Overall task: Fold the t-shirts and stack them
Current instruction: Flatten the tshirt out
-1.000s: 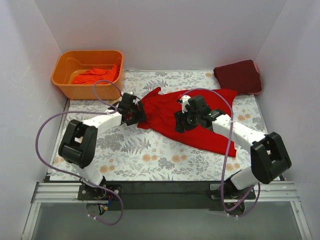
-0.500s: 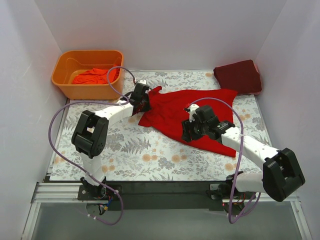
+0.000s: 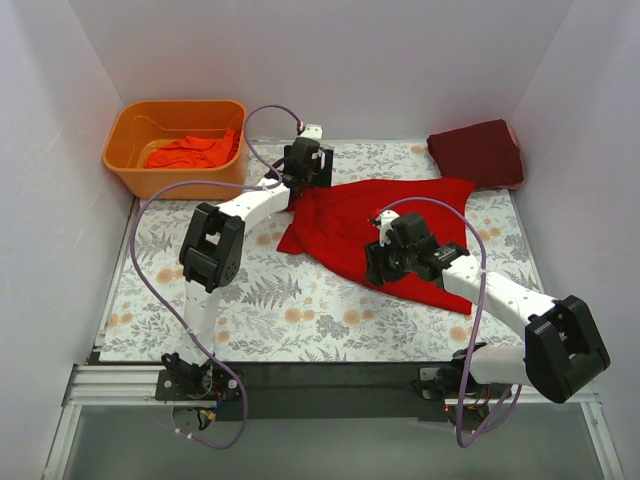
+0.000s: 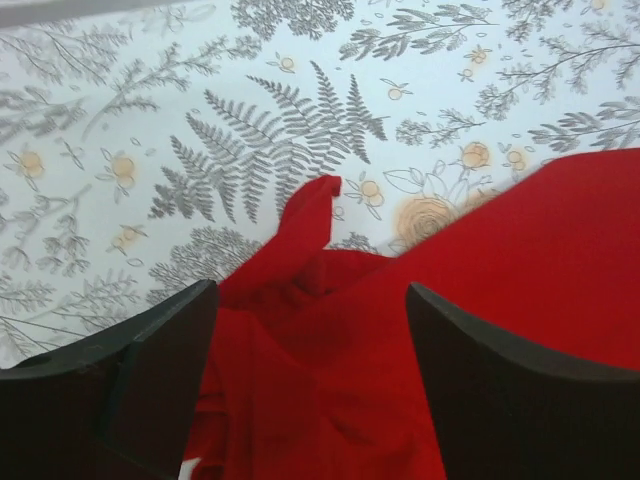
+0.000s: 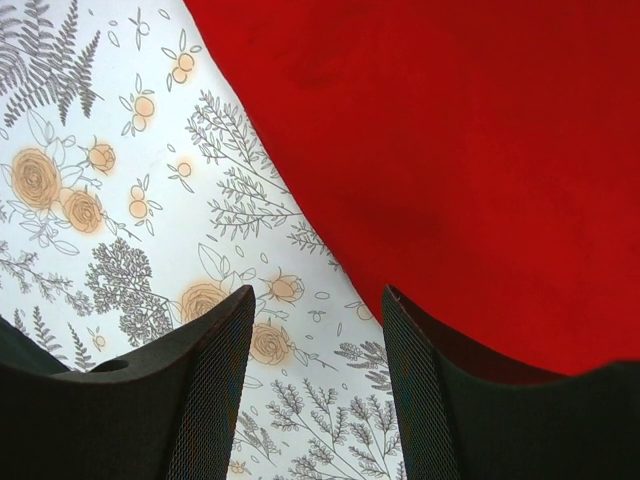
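A bright red t-shirt (image 3: 385, 225) lies spread, partly rumpled, on the flowered table. My left gripper (image 3: 303, 178) is open over its far left sleeve. In the left wrist view the gripper (image 4: 310, 300) has red cloth (image 4: 480, 260) between its open jaws and the sleeve tip (image 4: 312, 205) just ahead. My right gripper (image 3: 381, 264) is open at the shirt's near edge. In the right wrist view the gripper (image 5: 318, 300) has mostly tablecloth between its jaws, and the shirt's edge (image 5: 450, 150) runs by the right finger. A folded dark maroon t-shirt (image 3: 478, 152) lies at the far right.
An orange plastic tub (image 3: 130, 165) stands at the far left corner with orange-red t-shirts (image 3: 190, 152) inside. White walls close in the table on three sides. The flowered tablecloth (image 3: 270, 300) shows bare at the near left.
My left gripper has swung away from me and to the right, from the shirt's left edge up to its far sleeve. My right gripper moved nearer, to the shirt's near edge, then held still.
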